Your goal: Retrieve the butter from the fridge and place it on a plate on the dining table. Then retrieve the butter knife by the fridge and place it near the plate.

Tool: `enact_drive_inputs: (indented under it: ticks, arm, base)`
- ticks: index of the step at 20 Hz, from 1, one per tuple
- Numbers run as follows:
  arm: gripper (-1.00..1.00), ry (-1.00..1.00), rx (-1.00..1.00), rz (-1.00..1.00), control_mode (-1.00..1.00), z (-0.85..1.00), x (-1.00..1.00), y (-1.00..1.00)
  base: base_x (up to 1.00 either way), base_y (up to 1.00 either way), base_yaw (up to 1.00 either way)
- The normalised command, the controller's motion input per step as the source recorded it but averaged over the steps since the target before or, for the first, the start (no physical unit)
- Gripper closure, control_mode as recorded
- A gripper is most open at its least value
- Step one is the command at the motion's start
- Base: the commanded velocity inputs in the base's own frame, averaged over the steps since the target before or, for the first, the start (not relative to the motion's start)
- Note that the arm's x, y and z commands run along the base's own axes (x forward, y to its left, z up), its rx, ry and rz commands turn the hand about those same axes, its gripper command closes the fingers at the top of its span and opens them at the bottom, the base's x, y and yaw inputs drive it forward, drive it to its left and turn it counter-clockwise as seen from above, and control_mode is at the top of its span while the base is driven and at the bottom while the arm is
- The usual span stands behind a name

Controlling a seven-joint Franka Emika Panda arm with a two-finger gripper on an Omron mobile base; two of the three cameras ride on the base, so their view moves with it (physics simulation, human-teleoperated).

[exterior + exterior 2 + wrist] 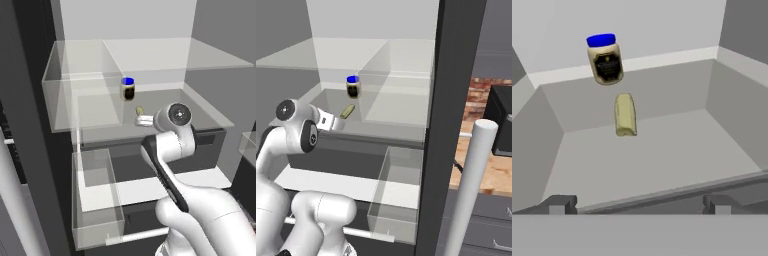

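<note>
Reaching into the open dark grey fridge [448, 125], the wide-spread gripper [637, 204] held nothing; the small pale yellow-green butter stick [625, 115] lay on the shelf just before the blue-lidded cream jar [605, 58].

Glossy white rounded arm [200, 210] with dark joint bands and round grey caps

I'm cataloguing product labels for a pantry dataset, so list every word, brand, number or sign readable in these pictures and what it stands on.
No text can be read anywhere in these views.
Jar: a dark label with a pale blurred patch, too smeared to read; its blue lid is blank.
Butter: plain, no print.
Fridge walls, shelves and drawers: blank.
Robot arm: no lettering visible.
</note>
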Motion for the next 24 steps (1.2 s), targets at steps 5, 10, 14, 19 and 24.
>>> enact_drive_inputs:
  ticks: [5, 10, 14, 19, 24]
  arm:
    - [-1.0, 0.03, 0.0, 0.03, -1.0, 0.03, 0.54, -0.02]
    - [-1.0, 0.09, 0.0, 0.04, -1.0, 0.01, 0.55, -0.04]
    - [-1.0, 0.13, -0.02, 0.0, -1.0, 0.0, 0.4, 0.0]
    - [-1.0, 0.05, -0.01, 0.0, -1.0, 0.0, 0.36, 0.0]
    - [-1.0, 0.01, 0.0, 0.0, -1.0, 0.0, 0.32, 0.0]
  base:
    - [0.0, 0.0, 0.0]
    - [0.0, 0.0, 0.0]
    - [0.0, 0.0, 0.0]
    - [0.0, 0.0, 0.0]
    - [0.0, 0.0, 0.0]
